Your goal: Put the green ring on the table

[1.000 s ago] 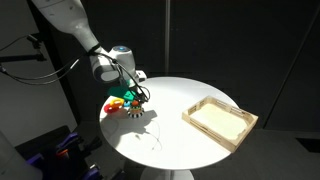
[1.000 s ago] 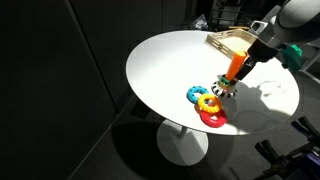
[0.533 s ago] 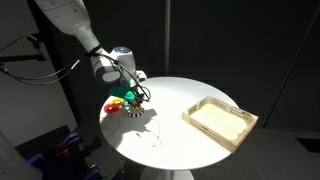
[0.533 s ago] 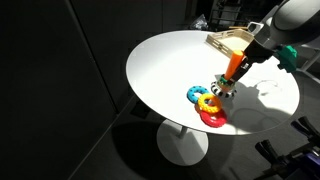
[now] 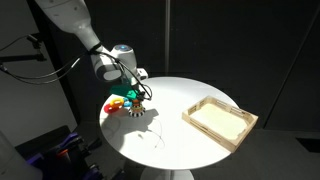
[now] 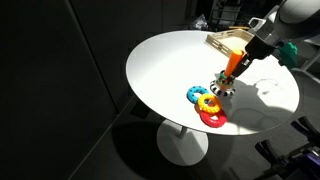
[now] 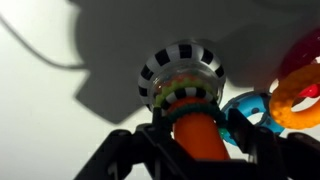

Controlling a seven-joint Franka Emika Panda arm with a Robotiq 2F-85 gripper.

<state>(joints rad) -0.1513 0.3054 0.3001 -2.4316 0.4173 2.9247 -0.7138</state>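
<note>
Green ring (image 7: 188,97) sits low on the upright orange post (image 7: 200,140), directly beneath the fingers (image 7: 135,150) straddling it; whether they pinch is unclear.

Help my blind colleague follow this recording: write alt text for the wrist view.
An orange post rises toward the camera from a black-and-white striped base on a white table, with a green ring around its foot. A blue ring, a yellow ring and a red ring lie at the right; the dark end effector straddles the post at the bottom edge.
</note>
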